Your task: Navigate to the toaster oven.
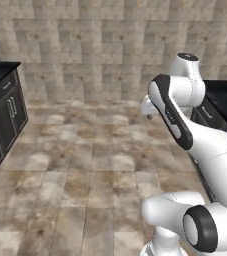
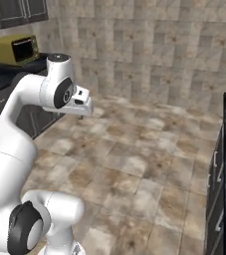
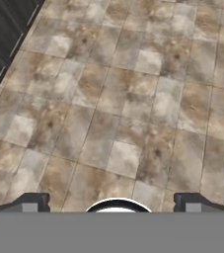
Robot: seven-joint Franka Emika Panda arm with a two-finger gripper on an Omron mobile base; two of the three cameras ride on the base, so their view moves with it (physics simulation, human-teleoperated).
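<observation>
Toaster oven (image 2: 18, 49): olive-yellow box with a dark glass door, located on the dark counter (image 2: 5, 74) at the far left of the right base view, well apart from my arm. My gripper (image 3: 112, 201) hangs over the tiled floor (image 3: 118, 108) with its fingertips (image 3: 32, 201) spread wide, holding nothing. Dark cabinets (image 1: 5, 112) line both sides.

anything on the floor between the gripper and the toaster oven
Nothing stands there. In the right base view the toaster oven sits on the dark counter far left, the gripper hangs over bare tile floor, with cabinet fronts between.
</observation>
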